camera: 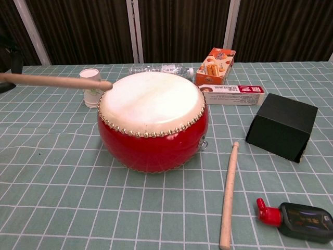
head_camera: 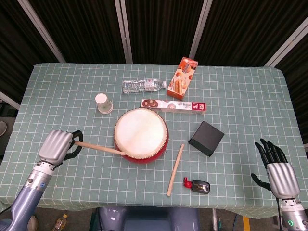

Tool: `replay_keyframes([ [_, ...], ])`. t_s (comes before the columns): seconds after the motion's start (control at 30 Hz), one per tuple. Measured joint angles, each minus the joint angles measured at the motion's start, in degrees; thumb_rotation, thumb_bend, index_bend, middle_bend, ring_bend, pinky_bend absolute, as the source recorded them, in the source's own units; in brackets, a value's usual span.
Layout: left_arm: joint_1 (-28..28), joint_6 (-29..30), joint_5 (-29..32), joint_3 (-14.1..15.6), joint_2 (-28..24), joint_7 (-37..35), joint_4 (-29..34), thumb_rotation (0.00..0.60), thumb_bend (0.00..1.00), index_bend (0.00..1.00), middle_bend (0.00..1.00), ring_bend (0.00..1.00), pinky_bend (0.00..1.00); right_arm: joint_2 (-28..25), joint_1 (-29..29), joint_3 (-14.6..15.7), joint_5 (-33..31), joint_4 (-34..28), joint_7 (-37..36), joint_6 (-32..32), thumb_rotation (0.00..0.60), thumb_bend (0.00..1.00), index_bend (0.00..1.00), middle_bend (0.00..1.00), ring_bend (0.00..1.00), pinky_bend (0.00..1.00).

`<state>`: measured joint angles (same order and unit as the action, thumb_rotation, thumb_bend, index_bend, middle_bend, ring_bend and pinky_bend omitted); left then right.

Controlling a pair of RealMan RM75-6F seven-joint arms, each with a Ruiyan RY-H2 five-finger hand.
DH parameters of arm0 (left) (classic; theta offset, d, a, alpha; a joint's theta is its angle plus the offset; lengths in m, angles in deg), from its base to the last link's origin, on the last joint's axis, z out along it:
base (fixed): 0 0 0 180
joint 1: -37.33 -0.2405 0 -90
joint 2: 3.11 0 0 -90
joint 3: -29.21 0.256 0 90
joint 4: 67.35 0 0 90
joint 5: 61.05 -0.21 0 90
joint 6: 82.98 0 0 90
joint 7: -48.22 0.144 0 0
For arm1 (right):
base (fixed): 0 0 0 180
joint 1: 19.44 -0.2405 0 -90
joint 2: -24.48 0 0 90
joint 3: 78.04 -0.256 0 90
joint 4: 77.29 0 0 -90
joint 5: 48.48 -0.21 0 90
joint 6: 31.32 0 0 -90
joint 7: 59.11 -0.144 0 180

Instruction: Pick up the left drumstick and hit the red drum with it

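Head view, item one: left hand, raised at the near-left part of the bench, silver back uppermost, dark fingers curled around the butt of the left drumstick. Stick runs out from the fingers toward the robot's right, its tip over the near-left rim of the red drum. Chest view shows the same stick lifted off the cloth, lying roughly level with the white drumhead, rounded tip at the drum's left edge; whether tip and skin touch cannot be told. The hand itself is cut off by the frame edge in that view.

Item two: right hand, near-right corner of the bench, fingers spread and straight, holding nothing, well apart from all goods.

Item three: second drumstick, flat on the cloth just right of the drum, slanted.

Sundries: paper cup left of and behind the drum; clear water bottle lying on its side at the rear; orange snack box beside it; long flat box between snack box and drum; black box right of the drum; small dark bottle with a red cap lying near the front edge.
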<state>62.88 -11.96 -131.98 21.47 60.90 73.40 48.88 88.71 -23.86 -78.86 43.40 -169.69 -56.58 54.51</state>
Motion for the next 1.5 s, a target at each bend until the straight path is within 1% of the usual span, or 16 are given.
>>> replay_keyframes([
  [0.1,0.71,0.69,2.12,-2.08,0.32,0.37,0.37,0.600,0.51,0.76,1.00,1.00,0.95,0.01,0.02,-0.03,-0.06,-0.01,0.06,0.03,0.600,0.25,0.00,0.00,0.00,0.12],
  [0.2,1.96,2.08,4.80,-5.20,2.57,0.34,0.03,0.600,0.51,0.76,1.00,1.00,0.95,-0.06,-0.01,-0.11,-0.13,-0.07,-0.10,0.04,0.600,0.25,0.00,0.00,0.00,0.12],
  [0.3,3.96,3.60,7.06,-8.44,6.82,0.45,-1.67,0.600,0.51,0.76,1.00,1.00,0.95,-0.05,-0.06,-0.08,-0.07,0.03,-0.30,-0.05,0.600,0.25,0.00,0.00,0.00,0.12],
  [0.43,9.08,4.37,12.77,-12.89,13.09,3.47,-5.59,0.600,0.51,0.76,1.00,1.00,0.95,-0.08,-0.05,-0.03,-0.02,0.06,-0.65,-0.05,0.600,0.25,0.00,0.00,0.00,0.12],
  [0.53,12.31,4.44,16.31,-14.47,16.44,7.28,-8.41,0.600,0.51,0.76,1.00,1.00,0.95,-0.15,-0.04,-0.06,-0.03,0.16,-1.08,-0.02,0.600,0.25,0.00,0.00,0.00,0.12],
  [0.67,15.58,4.24,21.17,-14.63,19.32,14.70,-11.52,0.600,0.51,0.76,1.00,1.00,0.95,-0.28,-0.03,-0.09,-0.26,0.27,-1.56,-0.12,0.600,0.25,0.00,0.00,0.00,0.12],
  [0.8,17.76,3.71,28.01,-12.67,20.27,24.63,-12.82,0.600,0.51,0.76,1.00,1.00,0.95,-0.45,0.14,-0.08,-0.23,0.26,-2.08,0.21,0.600,0.25,0.00,0.00,0.00,0.12],
  [0.9,19.25,3.62,36.73,-11.09,19.79,33.45,-12.00,0.600,0.51,0.76,1.00,1.00,0.95,-0.51,0.31,0.06,-0.04,0.22,-2.08,0.42,0.600,0.25,0.00,0.00,0.00,0.12],
  [0.93,19.94,3.80,40.94,-10.67,19.40,36.93,-11.38,0.600,0.51,0.76,1.00,1.00,0.95,-0.54,0.34,0.09,0.03,0.18,-2.06,0.47,0.600,0.25,0.00,0.00,0.00,0.12],
  [1.0,20.77,4.07,47.24,-10.33,18.91,41.10,-10.58,0.600,0.51,0.76,1.00,1.00,0.95,-0.55,0.41,0.09,0.07,0.15,-1.94,0.61,0.600,0.25,0.00,0.00,0.00,0.12],
  [1.03,20.97,4.20,50.90,-10.33,18.68,42.80,-10.22,0.600,0.51,0.76,1.00,1.00,0.95,-0.55,0.42,0.08,0.04,0.12,-1.93,0.63,0.600,0.25,0.00,0.00,0.00,0.12],
  [1.13,20.78,4.55,56.29,-10.52,18.22,43.03,-9.47,0.600,0.50,0.76,1.00,1.00,0.95,-0.52,0.42,0.09,0.00,0.09,-1.80,0.55,0.600,0.25,0.00,0.00,0.00,0.12],
  [1.2,20.36,4.92,56.77,-10.69,18.00,40.62,-9.06,0.600,0.50,0.76,1.00,1.00,0.95,-0.42,0.41,0.13,0.04,0.15,-1.51,0.46,0.600,0.25,0.00,0.00,0.00,0.12],
  [1.3,19.40,5.75,52.98,-10.96,17.64,34.34,-8.46,0.600,0.50,0.75,1.00,1.00,0.95,-0.36,0.45,0.16,0.10,0.17,-1.32,0.51,0.600,0.25,0.00,0.00,0.00,0.12],
  [1.4,18.32,7.03,43.50,-11.45,17.26,26.90,-7.80,0.600,0.50,0.76,1.00,1.00,0.95,-0.36,0.43,0.10,0.02,0.11,-1.25,0.47,0.600,0.25,0.00,0.00,0.00,0.12],
  [1.5,17.23,8.74,30.12,-12.22,16.88,18.89,-7.01,0.600,0.50,0.76,1.00,1.00,0.95,-0.37,0.41,0.10,-0.05,0.06,-1.09,0.35,0.600,0.25,0.00,0.00,0.00,0.12],
])
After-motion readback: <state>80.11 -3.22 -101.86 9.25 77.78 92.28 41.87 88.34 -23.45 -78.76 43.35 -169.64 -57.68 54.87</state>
